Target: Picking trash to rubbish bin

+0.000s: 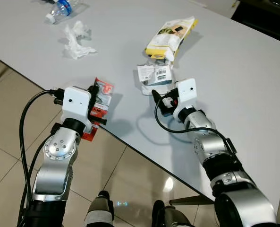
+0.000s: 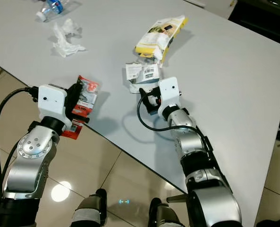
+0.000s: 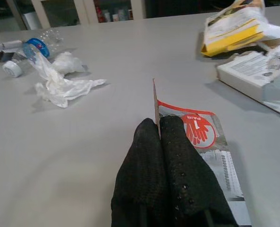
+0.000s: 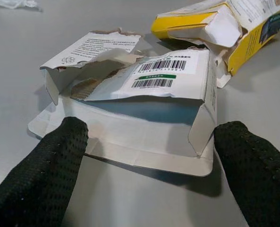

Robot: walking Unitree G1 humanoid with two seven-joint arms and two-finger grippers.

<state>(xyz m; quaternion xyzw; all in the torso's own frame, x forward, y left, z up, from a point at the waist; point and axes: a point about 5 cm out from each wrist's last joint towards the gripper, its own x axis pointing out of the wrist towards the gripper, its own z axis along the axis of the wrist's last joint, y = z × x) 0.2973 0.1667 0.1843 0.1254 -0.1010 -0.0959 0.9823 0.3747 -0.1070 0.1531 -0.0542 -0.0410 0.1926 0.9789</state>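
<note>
The grey tabletop (image 1: 234,85) carries all the trash, with tiled floor (image 1: 7,156) beyond its near edge. Taking the torn white box (image 1: 155,75) as landmark: the yellow pack (image 1: 170,35) lies just behind it, touching; the crumpled tissue (image 1: 76,40) sits well to its left, and a plastic bottle (image 1: 59,8) lies beyond the tissue at the far edge. The right gripper (image 4: 149,156) rests just in front of the box, fingers (image 4: 50,165) spread wide on either side of its near end, not touching it. Left of the box, at the tabletop's near edge, the left gripper (image 3: 165,142) is clamped together on a red wrapper (image 3: 201,132).
</note>
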